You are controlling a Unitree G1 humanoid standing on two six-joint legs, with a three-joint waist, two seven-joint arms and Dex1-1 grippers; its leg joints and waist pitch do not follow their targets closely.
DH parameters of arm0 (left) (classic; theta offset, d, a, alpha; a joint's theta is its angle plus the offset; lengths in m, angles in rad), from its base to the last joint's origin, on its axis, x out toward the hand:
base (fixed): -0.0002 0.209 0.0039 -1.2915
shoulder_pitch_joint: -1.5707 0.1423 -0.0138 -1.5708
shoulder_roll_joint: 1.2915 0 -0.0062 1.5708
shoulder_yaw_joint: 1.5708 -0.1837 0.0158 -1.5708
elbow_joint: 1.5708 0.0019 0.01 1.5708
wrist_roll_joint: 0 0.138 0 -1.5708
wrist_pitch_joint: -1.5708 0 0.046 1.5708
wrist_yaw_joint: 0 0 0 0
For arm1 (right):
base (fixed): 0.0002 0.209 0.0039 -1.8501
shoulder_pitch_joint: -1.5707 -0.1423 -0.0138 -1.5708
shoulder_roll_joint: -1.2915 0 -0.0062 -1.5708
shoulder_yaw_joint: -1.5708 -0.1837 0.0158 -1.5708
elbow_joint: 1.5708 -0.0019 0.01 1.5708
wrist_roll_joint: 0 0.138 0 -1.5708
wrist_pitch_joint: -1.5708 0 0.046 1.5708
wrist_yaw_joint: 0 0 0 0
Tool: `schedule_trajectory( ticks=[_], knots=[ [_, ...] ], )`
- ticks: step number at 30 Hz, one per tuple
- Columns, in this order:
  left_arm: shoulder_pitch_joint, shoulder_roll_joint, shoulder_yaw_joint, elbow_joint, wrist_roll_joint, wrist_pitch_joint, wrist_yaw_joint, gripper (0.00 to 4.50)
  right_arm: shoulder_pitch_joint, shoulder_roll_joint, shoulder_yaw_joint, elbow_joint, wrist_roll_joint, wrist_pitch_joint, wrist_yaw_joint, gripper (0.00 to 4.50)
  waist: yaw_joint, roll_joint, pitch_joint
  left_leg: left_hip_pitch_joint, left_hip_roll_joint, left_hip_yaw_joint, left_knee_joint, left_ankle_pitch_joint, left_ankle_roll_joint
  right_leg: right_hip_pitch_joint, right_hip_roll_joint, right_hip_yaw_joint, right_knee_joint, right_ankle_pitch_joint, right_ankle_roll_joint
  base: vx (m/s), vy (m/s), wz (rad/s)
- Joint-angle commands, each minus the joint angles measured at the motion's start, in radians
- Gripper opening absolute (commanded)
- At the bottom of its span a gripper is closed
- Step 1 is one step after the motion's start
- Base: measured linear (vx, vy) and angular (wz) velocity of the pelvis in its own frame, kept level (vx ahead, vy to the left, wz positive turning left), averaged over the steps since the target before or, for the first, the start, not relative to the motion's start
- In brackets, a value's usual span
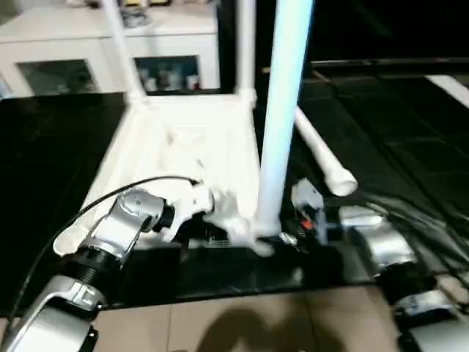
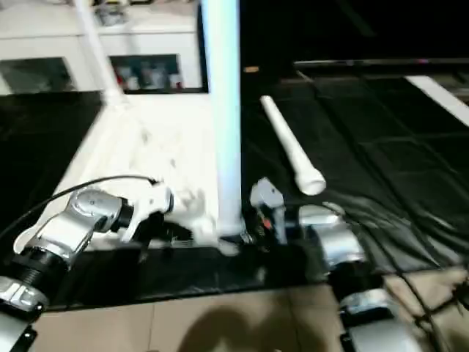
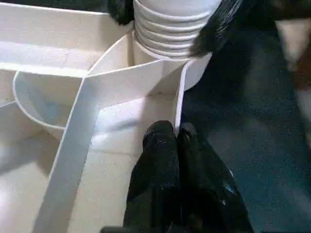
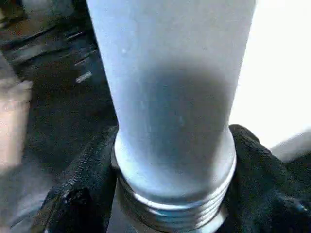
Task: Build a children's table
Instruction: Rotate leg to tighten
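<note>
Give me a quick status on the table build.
Right end effector clamped around upright leg at near corner socket. Left end effector shut, on tabletop rim. One leg loose on mat.

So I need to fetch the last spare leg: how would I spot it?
Find the upturned white table top on the black floor mat. Beside its right edge lies the loose leg, flat on the mat. The other legs stand upright in corner sockets; this one alone lies down.
</note>
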Motion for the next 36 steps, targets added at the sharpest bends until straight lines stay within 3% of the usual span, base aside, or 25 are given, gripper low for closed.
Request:
schedule_trajectory(
  ticks=[1,2,4,5,6,7,8,11,13,14,16,17,22,25,29,30,34,35,36],
  knots=[
    [-0.005,-0.076,0.036,-0.068,-0.050,0.086,0.114,0.00,-0.033,0.094,-0.017,0.036,0.022,0.054,-0.168,2.76,-0.005,-0.011,-0.057,-0.008,-0.033,0.014,-0.074,-0.284,0.021,0.056,-0.031,0.011,-0.101,-0.602,-0.084,0.000,0.000,0.00],
    [-0.004,-0.097,0.058,-0.084,-0.056,0.120,0.164,0.00,-0.044,0.123,-0.038,0.046,0.030,0.073,-0.228,2.76,-0.020,-0.013,-0.057,-0.015,-0.038,0.010,-0.073,-0.288,0.020,0.062,-0.030,0.004,-0.105,-0.625,-0.063,0.000,0.000,0.00],
    [-0.001,-0.121,0.082,-0.111,-0.060,0.166,0.223,0.00,-0.055,0.157,-0.062,0.050,0.036,0.092,-0.292,2.76,-0.037,-0.008,-0.058,-0.016,-0.039,0.006,-0.071,-0.298,0.026,0.062,-0.031,-0.005,-0.113,-0.635,-0.050,0.000,0.000,0.00],
    [0.004,-0.146,0.102,-0.136,-0.056,0.198,0.281,0.00,-0.071,0.188,-0.079,0.067,0.040,0.093,-0.355,2.76,-0.046,-0.004,-0.063,-0.015,-0.036,0.003,-0.072,-0.298,0.033,0.064,-0.033,-0.008,-0.114,-0.599,-0.063,0.000,0.000,0.00],
    [0.008,-0.165,0.116,-0.153,-0.050,0.215,0.323,0.00,-0.087,0.210,-0.090,0.086,0.040,0.092,-0.404,2.76,-0.056,-0.001,-0.065,-0.026,-0.032,-0.002,-0.075,-0.285,0.036,0.072,-0.035,-0.011,-0.108,-0.547,-0.084,0.000,0.000,0.00],
    [0.013,-0.183,0.124,-0.170,-0.045,0.231,0.355,0.00,-0.101,0.227,-0.097,0.103,0.037,0.091,-0.446,2.76,-0.062,-0.004,-0.062,-0.029,-0.033,-0.003,-0.076,-0.290,0.039,0.071,-0.033,-0.015,-0.110,-0.541,-0.087,0.000,0.000,0.00],
    [0.018,-0.199,0.130,-0.184,-0.038,0.241,0.386,0.00,-0.112,0.239,-0.099,0.118,0.033,0.086,-0.474,2.76,-0.070,-0.007,-0.061,-0.022,-0.035,-0.002,-0.073,-0.313,0.040,0.065,-0.031,-0.018,-0.112,-0.543,-0.093,0.000,0.000,0.00],
    [0.028,-0.232,0.128,-0.223,-0.020,0.277,0.439,0.00,-0.126,0.259,-0.099,0.144,0.017,0.050,-0.506,2.76,-0.076,-0.012,-0.066,-0.022,-0.035,0.000,-0.071,-0.292,0.058,0.065,-0.032,-0.011,-0.106,-0.499,-0.117,0.000,0.000,0.00],
    [0.029,-0.234,0.121,-0.229,-0.020,0.281,0.436,0.00,-0.123,0.259,-0.100,0.141,0.015,0.048,-0.504,3.32,-0.072,-0.014,-0.068,-0.022,-0.032,0.003,-0.071,-0.259,0.071,0.064,-0.032,-0.003,-0.098,-0.431,-0.148,0.026,-0.002,0.02],
    [0.031,-0.231,0.113,-0.235,-0.017,0.284,0.431,0.00,-0.118,0.258,-0.101,0.134,0.013,0.048,-0.500,3.48,-0.069,-0.010,-0.071,-0.023,-0.030,0.004,-0.071,-0.229,0.078,0.067,-0.031,0.002,-0.088,-0.372,-0.172,0.053,-0.003,0.04],
    [0.036,-0.222,0.105,-0.248,-0.015,0.296,0.427,0.00,-0.113,0.251,-0.104,0.127,0.006,0.044,-0.496,3.57,-0.063,-0.009,-0.077,-0.024,-0.027,0.006,-0.068,-0.166,0.094,0.070,-0.032,0.006,-0.075,-0.277,-0.210,0.058,-0.011,0.03],
    [0.040,-0.206,0.100,-0.254,-0.015,0.298,0.415,0.00,-0.105,0.235,-0.105,0.119,0.003,0.033,-0.478,3.57,-0.060,-0.003,-0.078,-0.022,-0.027,0.006,-0.067,-0.154,0.097,0.070,-0.032,0.007,-0.072,-0.257,-0.219,0.059,-0.015,0.03],
    [0.052,-0.144,0.062,-0.250,-0.006,0.245,0.348,0.00,-0.084,0.179,-0.099,0.108,0.001,-0.014,-0.425,4.13,-0.047,-0.002,-0.090,-0.027,-0.029,0.006,-0.057,-0.022,0.151,0.077,-0.029,0.011,-0.045,-0.047,-0.285,0.012,-0.004,0.00],
    [0.061,-0.089,0.030,-0.223,0.007,0.166,0.262,0.00,-0.054,0.124,-0.103,0.089,0.004,-0.057,-0.345,4.35,-0.038,-0.001,-0.083,-0.022,-0.026,0.011,-0.060,-0.071,0.152,0.074,-0.029,0.011,-0.054,-0.108,-0.278,0.000,0.000,0.00],
    [0.060,-0.015,0.005,-0.187,0.005,0.078,0.139,0.00,-0.021,0.041,-0.106,0.045,0.028,-0.077,-0.201,4.46,-0.019,0.002,-0.078,-0.013,-0.022,0.013,-0.065,-0.142,0.118,0.068,-0.028,0.015,-0.061,-0.176,-0.259,0.000,0.000,0.00],
    [0.059,0.001,-0.001,-0.183,0.000,0.062,0.108,0.00,-0.017,0.021,-0.106,0.037,0.032,-0.081,-0.171,4.46,-0.012,0.008,-0.076,-0.010,-0.021,0.013,-0.066,-0.165,0.106,0.066,-0.027,0.015,-0.062,-0.191,-0.255,0.000,0.000,0.00],
    [0.055,0.059,-0.038,-0.157,-0.011,0.000,-0.002,0.00,-0.007,-0.057,-0.088,0.012,0.043,-0.107,-0.036,4.46,-0.001,0.005,-0.073,-0.010,-0.019,0.014,-0.066,-0.205,0.080,0.064,-0.028,0.017,-0.064,-0.255,-0.233,0.000,0.000,0.00],
    [0.053,0.072,-0.047,-0.148,-0.015,-0.014,-0.033,0.00,-0.003,-0.078,-0.076,0.003,0.045,-0.113,0.012,4.46,0.002,0.013,-0.073,-0.010,-0.021,0.014,-0.065,-0.210,0.082,0.064,-0.027,0.016,-0.065,-0.264,-0.230,0.000,0.000,0.00],
    [0.050,0.079,-0.052,-0.138,-0.018,-0.026,-0.053,0.00,-0.001,-0.091,-0.070,-0.003,0.047,-0.116,0.044,4.46,0.003,0.008,-0.074,-0.011,-0.022,0.016,-0.064,-0.207,0.082,0.065,-0.026,0.017,-0.066,-0.263,-0.226,0.000,0.000,0.00]
  ],
)
